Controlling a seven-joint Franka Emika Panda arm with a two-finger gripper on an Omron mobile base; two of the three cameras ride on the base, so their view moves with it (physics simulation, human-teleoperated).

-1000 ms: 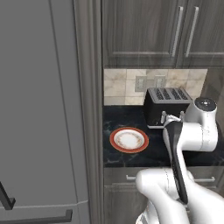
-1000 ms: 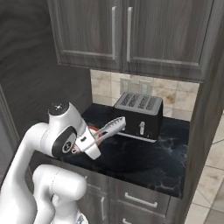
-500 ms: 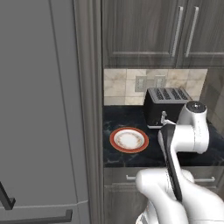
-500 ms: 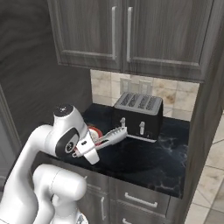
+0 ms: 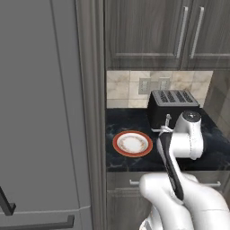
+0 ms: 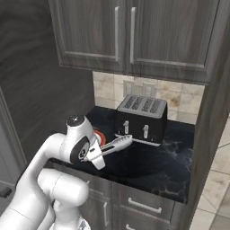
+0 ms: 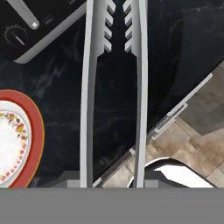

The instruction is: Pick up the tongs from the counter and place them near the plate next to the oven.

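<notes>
Gripper is clamped on the tongs, holding them up off the counter; in the hand view the two arms run straight out from the fingers, toothed tips pointing away. Exact grip point isn't visible, prob near the joined end.

Biggest first: tall grey fridge fills the left; where the oven is, can't confirm from these angles. Counter next, black stone, narrow strip betw fridge and wall. Toaster sits at the back, close to the tong tips. Plate is at the counter's left end, just beside the fridge side. Tongs hang right of the plate, above bare stone and partly past the front edge.

To do this well: bring the tongs inboard so the full length is over stone, not overhanging. Keep them level, tips clear of the toaster front. Lower till both arms lie flat just beside the plate rim, not on it, then release and lift straight up.
</notes>
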